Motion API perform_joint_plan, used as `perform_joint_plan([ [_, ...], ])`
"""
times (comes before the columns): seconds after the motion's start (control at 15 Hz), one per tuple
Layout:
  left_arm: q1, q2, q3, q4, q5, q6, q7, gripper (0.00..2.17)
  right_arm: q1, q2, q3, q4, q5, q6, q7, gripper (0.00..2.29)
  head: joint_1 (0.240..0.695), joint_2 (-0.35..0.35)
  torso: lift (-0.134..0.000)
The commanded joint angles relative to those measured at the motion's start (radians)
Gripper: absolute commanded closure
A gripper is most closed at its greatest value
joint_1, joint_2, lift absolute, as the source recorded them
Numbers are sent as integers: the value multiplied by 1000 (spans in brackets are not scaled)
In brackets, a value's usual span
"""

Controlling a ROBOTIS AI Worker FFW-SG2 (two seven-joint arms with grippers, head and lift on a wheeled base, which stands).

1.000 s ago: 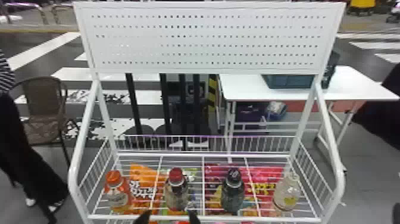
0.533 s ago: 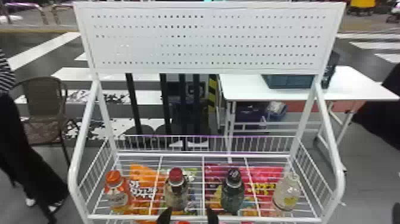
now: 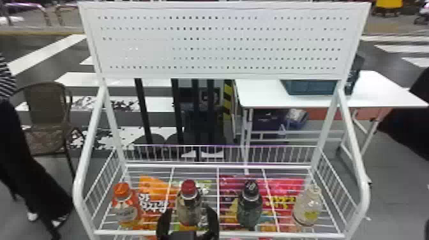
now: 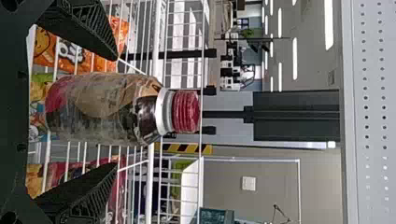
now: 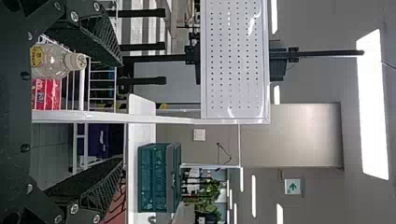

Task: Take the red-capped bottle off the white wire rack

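Red-capped bottle (image 4: pixel 105 109) within the wide-spread left claw (image 3: pixel 189 211)

Left gripper (image 3: pixel 189 211) straddles red-capped bottle (image 3: pixel 189 188); chair (image 3: pixel 48 108) stands left.

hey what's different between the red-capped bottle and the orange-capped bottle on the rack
The red-capped bottle has a dark, brownish body, while the orange-capped bottle has an orange one. The red-capped bottle stands between the open fingers of the left gripper; the orange-capped bottle is near the rack's left end, with no fingers around it. Both stand upright on the white wire rack.
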Motion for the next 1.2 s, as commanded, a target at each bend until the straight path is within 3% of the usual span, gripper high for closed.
perform_joint_plan([
  [0.0, -42, 3, 2, 33, 40, -4, -2, 80, -1, -2, 0, -3, 1, 0, -2, 171, 499, 0, 0],
  [0.13, -64, 3, 2, 43, 54, -4, -2, 130, -3, 0, 0, 0, 1, 0, -2, 171, 499, 0, 0],
  [0.33, -79, 3, 2, 42, 84, -4, -11, 657, -6, 0, -3, 7, -2, 0, -2, 171, 499, 0, 0],
  [0.67, -50, 24, 2, -52, 77, 14, 6, 704, -26, -3, -3, 22, -10, 3, -2, 171, 499, 0, 0],
  [0.8, -2, 52, 3, -199, 55, 76, 18, 704, -35, -8, -2, 27, -12, 9, -2, 171, 499, 0, 0],
  [0.93, 53, 93, 20, -381, 20, 241, 47, 701, -41, -13, -3, 30, -16, 12, -2, 171, 499, 0, 0],
  [1.13, 196, 151, 126, -659, -26, 395, 46, 701, -47, -17, -2, 37, -21, 15, -2, 171, 499, 0, 0],
])
